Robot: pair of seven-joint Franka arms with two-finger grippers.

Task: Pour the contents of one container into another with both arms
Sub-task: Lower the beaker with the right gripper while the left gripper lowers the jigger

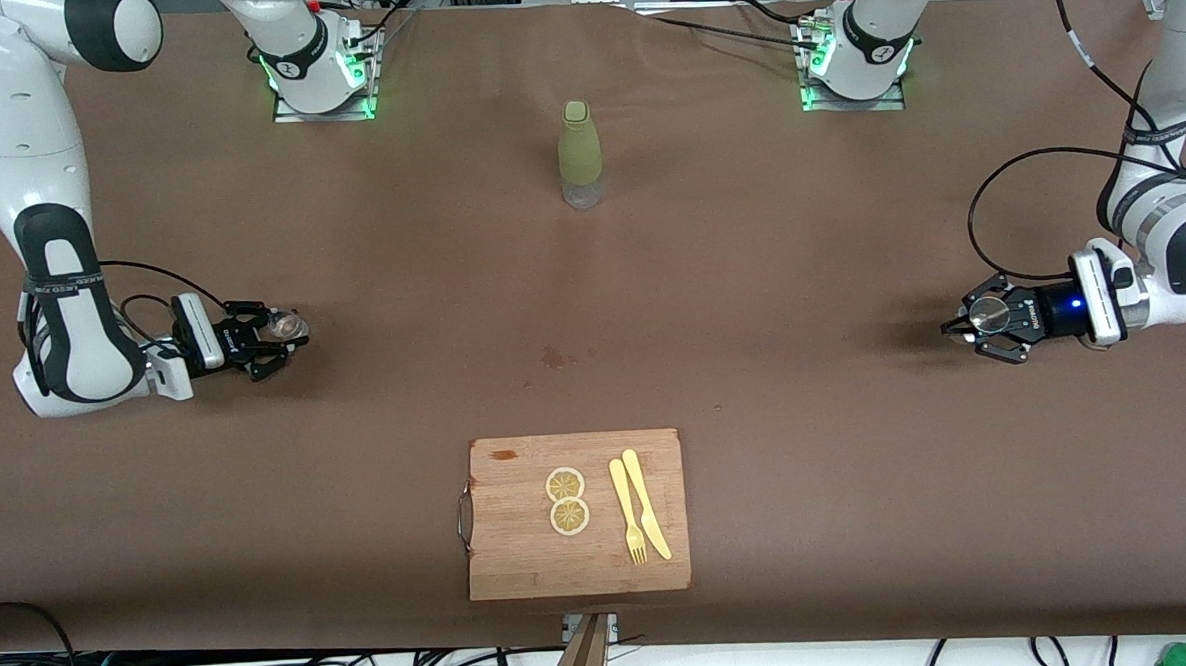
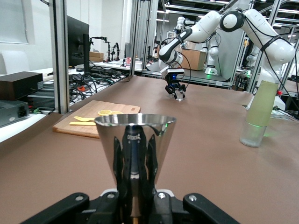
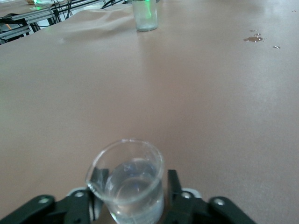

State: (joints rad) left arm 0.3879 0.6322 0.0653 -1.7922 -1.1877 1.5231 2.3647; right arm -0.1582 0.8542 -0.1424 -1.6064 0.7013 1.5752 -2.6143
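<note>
A shiny conical metal cup (image 2: 135, 140) stands upright in my left gripper (image 2: 135, 205), whose fingers are shut on its narrow base. That gripper (image 1: 968, 325) hangs well above the table at the left arm's end, cup (image 1: 990, 313) in it. A small glass beaker (image 3: 133, 179) holding clear liquid stands between the fingers of my right gripper (image 3: 135, 198). The jaws are slightly apart, with a thin gap showing beside the glass. This gripper (image 1: 275, 342) and the beaker (image 1: 283, 327) are at the right arm's end of the table.
A green bottle (image 1: 580, 151) with a clear base stands mid-table near the robots' bases. A wooden cutting board (image 1: 523, 566) with two lemon slices (image 1: 567, 500), a fork and a knife (image 1: 646, 516) lies by the front edge. A small wet spot (image 1: 554, 356) marks the cloth between them.
</note>
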